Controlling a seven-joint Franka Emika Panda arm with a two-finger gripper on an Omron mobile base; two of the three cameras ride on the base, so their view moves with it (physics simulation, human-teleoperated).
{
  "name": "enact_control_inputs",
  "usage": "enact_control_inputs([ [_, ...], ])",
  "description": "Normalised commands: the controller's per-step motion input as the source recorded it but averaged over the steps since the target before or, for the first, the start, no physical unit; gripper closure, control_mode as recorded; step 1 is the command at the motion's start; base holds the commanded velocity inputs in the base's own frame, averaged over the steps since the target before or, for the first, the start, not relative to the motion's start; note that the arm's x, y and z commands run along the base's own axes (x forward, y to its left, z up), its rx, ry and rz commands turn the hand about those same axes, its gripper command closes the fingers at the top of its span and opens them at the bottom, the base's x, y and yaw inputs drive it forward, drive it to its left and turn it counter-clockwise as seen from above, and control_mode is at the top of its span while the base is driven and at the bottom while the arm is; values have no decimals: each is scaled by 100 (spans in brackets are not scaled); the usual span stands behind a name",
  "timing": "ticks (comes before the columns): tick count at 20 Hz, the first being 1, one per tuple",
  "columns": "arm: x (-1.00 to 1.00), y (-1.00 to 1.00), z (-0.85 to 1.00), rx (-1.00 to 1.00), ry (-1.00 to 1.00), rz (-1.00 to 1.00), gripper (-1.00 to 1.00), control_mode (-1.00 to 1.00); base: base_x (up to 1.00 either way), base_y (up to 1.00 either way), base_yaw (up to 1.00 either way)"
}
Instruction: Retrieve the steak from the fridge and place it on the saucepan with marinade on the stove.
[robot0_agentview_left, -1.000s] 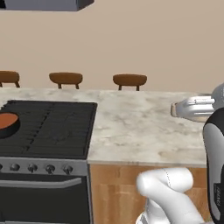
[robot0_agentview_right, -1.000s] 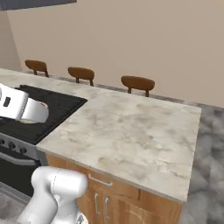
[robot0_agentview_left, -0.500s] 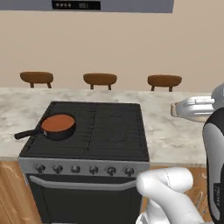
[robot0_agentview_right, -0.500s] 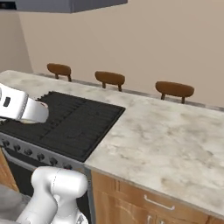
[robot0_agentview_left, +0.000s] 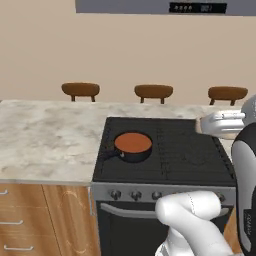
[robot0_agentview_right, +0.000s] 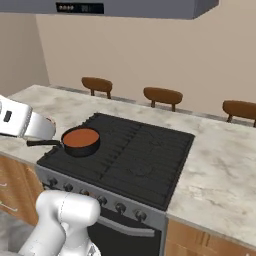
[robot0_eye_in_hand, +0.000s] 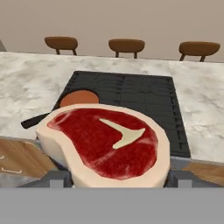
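You have the steak (robot0_eye_in_hand: 107, 144) clamped between the gripper (robot0_eye_in_hand: 116, 177) jaws (its red face up toward the hand camera), held short of the stove (robot0_agentview_left: 165, 150); carry it forward and left until it sits squarely over the saucepan (robot0_agentview_left: 133, 146) and its marinade (robot0_agentview_left: 133, 141), then lower before letting go. Since half a second ago the base has driven on, so the stove and pan now sit nearer the middle of both base views.
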Motion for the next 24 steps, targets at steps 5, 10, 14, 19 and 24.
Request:
enact_control_inputs([
  [5,0,0,0,0,0,0,100,100,21,66,0],
  [10,0,0,0,0,0,0,100,100,28,0,-13],
  [14,0,0,0,0,0,0,100,100,41,0,-14],
  [19,0,0,0,0,0,0,100,100,42,0,-7],
  [24,0,0,0,0,0,0,100,100,54,9,-19],
])
